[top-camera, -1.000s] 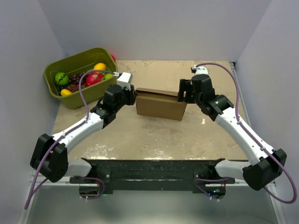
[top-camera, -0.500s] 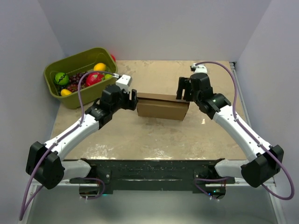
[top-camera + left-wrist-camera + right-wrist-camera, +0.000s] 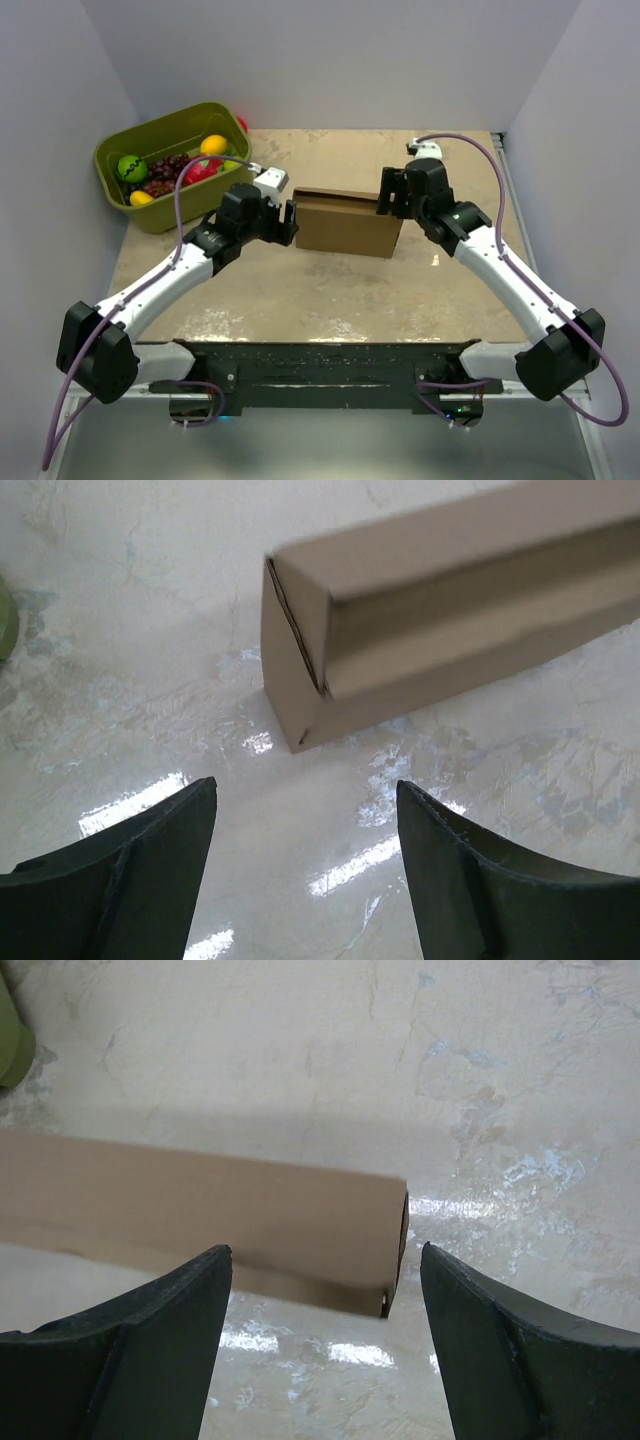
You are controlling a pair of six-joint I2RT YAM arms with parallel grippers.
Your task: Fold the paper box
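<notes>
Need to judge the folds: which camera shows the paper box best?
Top external: the whole paper box shows, its top not yet closed. The left wrist view catches only one end with its seam; the right wrist view only the other end, cropped.

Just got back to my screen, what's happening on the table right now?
The shallow brown cardboard box stands on the table, its top not yet folded shut. The left gripper is open just off its left end. The right gripper hangs open above its right end. Neither holds it.
</notes>
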